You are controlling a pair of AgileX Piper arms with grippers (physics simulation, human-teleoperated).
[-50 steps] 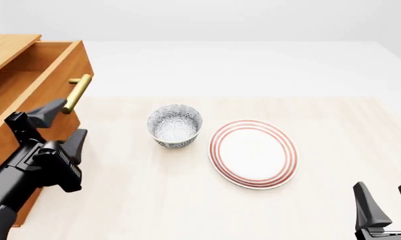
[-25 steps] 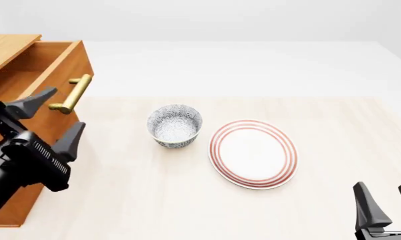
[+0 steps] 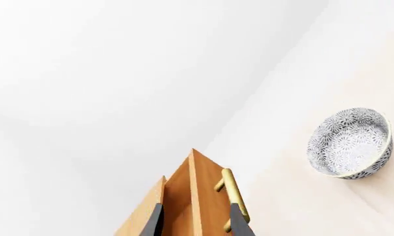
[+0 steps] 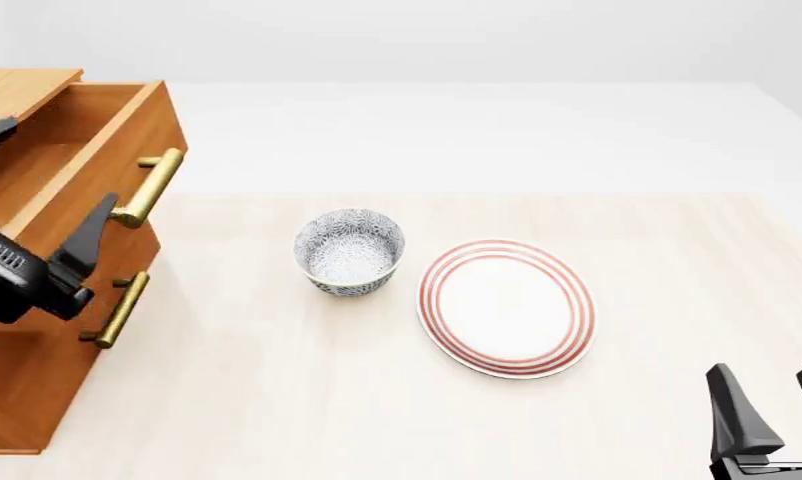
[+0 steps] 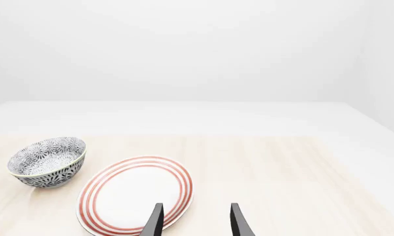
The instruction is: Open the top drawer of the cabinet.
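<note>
With the top drawer (image 4: pixel 74 150) pulled out of the cabinet (image 4: pixel 28 390) at far left, our spread, empty left gripper (image 4: pixel 34 205) straddling its front could snag the brass handle (image 4: pixel 148 188).

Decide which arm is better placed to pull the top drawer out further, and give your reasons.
Left. Its open end effector is at the cabinet, beside the top drawer and its handle. The right end effector hovers open at the table's opposite side, beyond the plate.
</note>
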